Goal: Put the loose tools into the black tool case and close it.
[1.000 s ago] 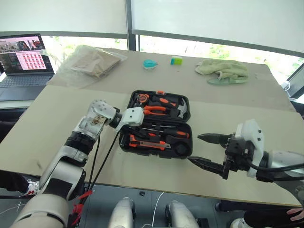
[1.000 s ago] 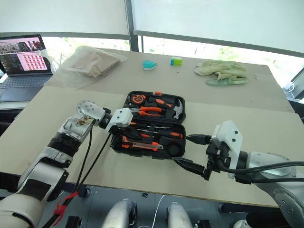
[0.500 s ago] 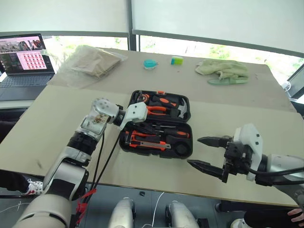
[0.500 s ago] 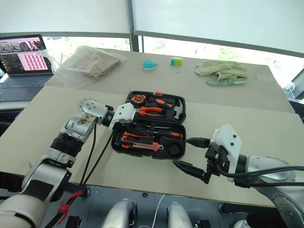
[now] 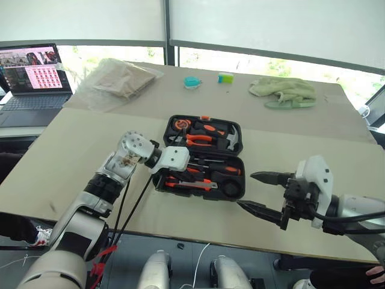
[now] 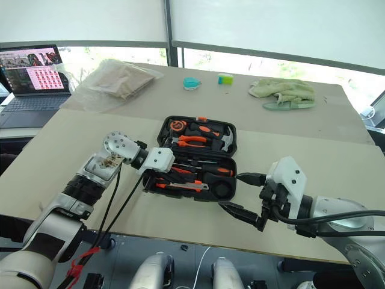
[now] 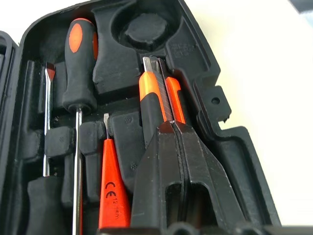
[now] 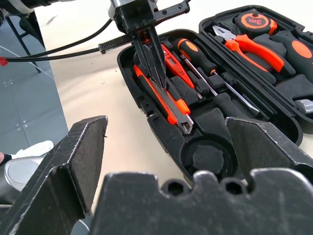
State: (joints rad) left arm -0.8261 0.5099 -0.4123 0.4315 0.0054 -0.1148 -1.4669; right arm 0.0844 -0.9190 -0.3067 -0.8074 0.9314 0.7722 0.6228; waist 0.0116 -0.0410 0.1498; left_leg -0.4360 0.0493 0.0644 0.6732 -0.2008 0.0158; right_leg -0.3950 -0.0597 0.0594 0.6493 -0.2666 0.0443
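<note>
Left pincer [image 8: 152,58] is pinched fully shut with nothing between its black fingers [image 7: 181,161], and its tips press down on the orange-and-black utility knife [image 8: 166,100] in the near half of the black hinged plastic tool case [image 5: 237,131]. That reads as a seating push, made with shut tips to bear on one narrow tool without catching its neighbours. Right pincer [image 5: 260,191] hangs wide and empty above the near edge of the beige table [image 5: 66,138], just right of the case, probably waiting clear of the work until the lid must be swung over.

Lying open and flat at the middle of the table, the case shows two moulded halves. In the near half, the knife lies along the front wall; beyond it sit a slim all-orange screwdriver [image 7: 111,188] and an orange-and-black-handled screwdriver [image 7: 79,63], each in its own slot. A round recess [image 8: 208,157] at the right end of that half looks empty, so the small tape roll may be yet to go in; I cannot find it on the table. Orange-handled pliers [image 8: 254,46], a steel-headed hammer [image 5: 231,139] and a round orange tape measure [image 8: 254,20] fill the far half. Its small orange latch [image 5: 203,117] shows on the far rim.
</note>
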